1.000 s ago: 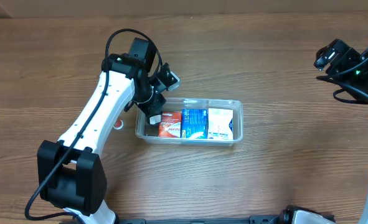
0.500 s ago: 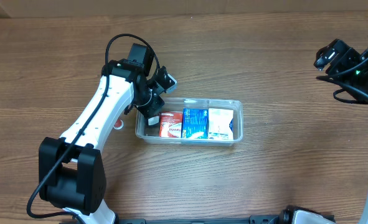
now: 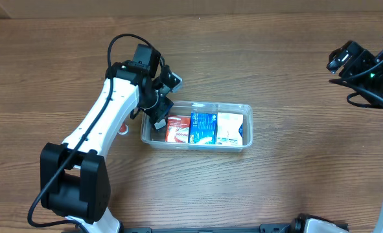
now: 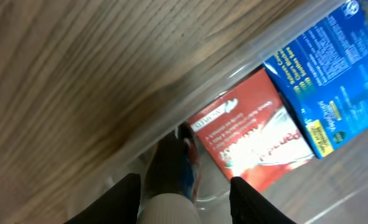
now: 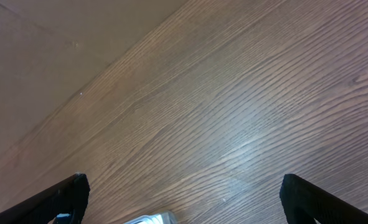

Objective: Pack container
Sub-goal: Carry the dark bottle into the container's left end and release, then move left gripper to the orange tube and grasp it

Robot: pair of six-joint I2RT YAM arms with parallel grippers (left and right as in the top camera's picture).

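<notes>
Right now your left gripper (image 3: 160, 116) hangs over the left end of the clear container (image 3: 197, 147), which sits near the middle of the wooden table (image 3: 288, 188). In the left wrist view its fingers (image 4: 249, 199) stand moderately apart. Between them is what looks like a small dark bottle (image 4: 167, 208) with a white cap, though it is blurred; you can see a gap on one side of it. A red box (image 3: 176, 130), a blue box (image 3: 203, 128) and a white box (image 3: 229, 128) lie side by side in the tub. Your right gripper (image 5: 184, 186) is well apart at the table's right edge, spread wide and holding nothing.
</notes>
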